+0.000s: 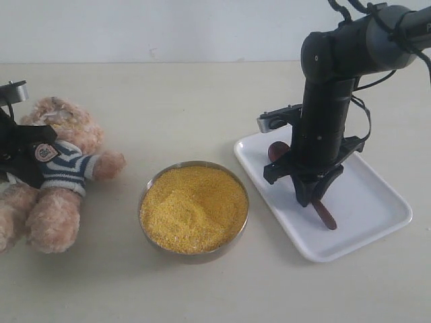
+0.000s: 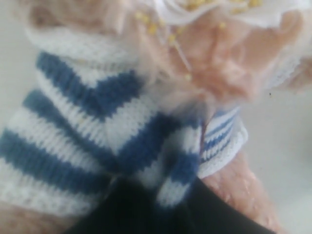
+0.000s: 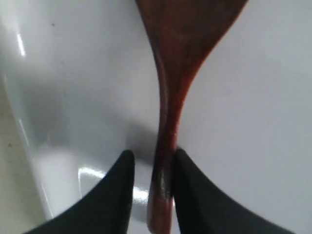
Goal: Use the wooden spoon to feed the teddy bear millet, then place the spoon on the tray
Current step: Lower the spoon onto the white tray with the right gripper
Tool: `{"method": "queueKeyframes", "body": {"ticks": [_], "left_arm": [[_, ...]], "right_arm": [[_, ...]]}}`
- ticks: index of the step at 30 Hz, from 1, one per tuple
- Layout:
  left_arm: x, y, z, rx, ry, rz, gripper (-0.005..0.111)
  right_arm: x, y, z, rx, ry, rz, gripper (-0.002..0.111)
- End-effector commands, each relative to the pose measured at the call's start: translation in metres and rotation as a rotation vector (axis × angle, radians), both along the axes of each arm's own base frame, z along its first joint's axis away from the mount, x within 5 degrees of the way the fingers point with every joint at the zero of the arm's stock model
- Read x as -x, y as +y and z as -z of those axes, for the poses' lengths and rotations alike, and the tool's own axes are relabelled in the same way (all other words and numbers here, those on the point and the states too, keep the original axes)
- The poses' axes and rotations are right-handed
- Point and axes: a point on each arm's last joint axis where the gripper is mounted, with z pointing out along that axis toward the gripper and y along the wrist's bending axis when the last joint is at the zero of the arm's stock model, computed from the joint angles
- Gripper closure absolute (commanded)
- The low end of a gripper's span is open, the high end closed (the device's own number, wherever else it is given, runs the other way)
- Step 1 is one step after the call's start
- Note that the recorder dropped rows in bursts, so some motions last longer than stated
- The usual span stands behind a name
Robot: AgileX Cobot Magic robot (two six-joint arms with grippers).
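The teddy bear (image 1: 60, 178) sits at the left of the table, with my left gripper (image 1: 30, 158) shut on its striped shirt (image 2: 97, 122). A fold of cloth is pinched between the black fingers (image 2: 126, 209), and a few yellow grains (image 2: 195, 5) cling to the bear's face. The millet (image 1: 193, 207) fills the round metal bowl (image 1: 143, 195) in the middle. The wooden spoon (image 1: 328, 217) lies on the white tray (image 1: 370, 202). My right gripper (image 1: 315, 195) stands over the handle (image 3: 165, 146), open. One finger (image 3: 195, 195) is against the handle; the other (image 3: 117, 195) stands apart from it.
The tray sits at the right, angled, its near corner close to the bowl. The right arm's dark body (image 1: 330, 114) rises over the tray and hides the middle of the spoon. A pale wall runs along the back of the table.
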Motion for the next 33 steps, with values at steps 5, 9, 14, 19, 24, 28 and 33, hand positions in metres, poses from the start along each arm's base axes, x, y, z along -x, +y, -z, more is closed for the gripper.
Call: {"method": "queueKeyframes", "body": {"ticks": [5,9,14,19,24,28,33], "left_arm": [[0.001,-0.003,0.006,0.028,0.028,-0.007,0.078],[0.001,-0.003,0.006,0.035,0.027,-0.013,0.064],[0.000,-0.004,0.005,0.049,0.025,-0.024,0.063],[0.000,-0.005,0.001,0.055,0.014,-0.027,0.063],[0.001,-0.005,-0.014,0.050,-0.038,-0.018,0.063],[0.003,-0.005,-0.028,0.044,-0.092,-0.017,0.063],[0.003,-0.005,-0.033,0.040,-0.118,-0.014,0.061]], "right_arm": [[-0.002,-0.003,0.003,0.006,-0.007,0.010,0.078],[-0.002,-0.003,0.003,0.006,-0.007,0.010,0.078],[-0.004,-0.003,-0.004,-0.003,-0.038,0.010,0.078],[-0.005,-0.003,-0.018,-0.015,-0.092,0.011,0.078],[-0.005,-0.004,-0.019,-0.002,-0.096,0.029,0.078],[-0.005,-0.004,-0.026,-0.011,-0.115,0.030,0.078],[-0.004,-0.005,-0.039,-0.026,-0.150,0.033,0.078]]}}
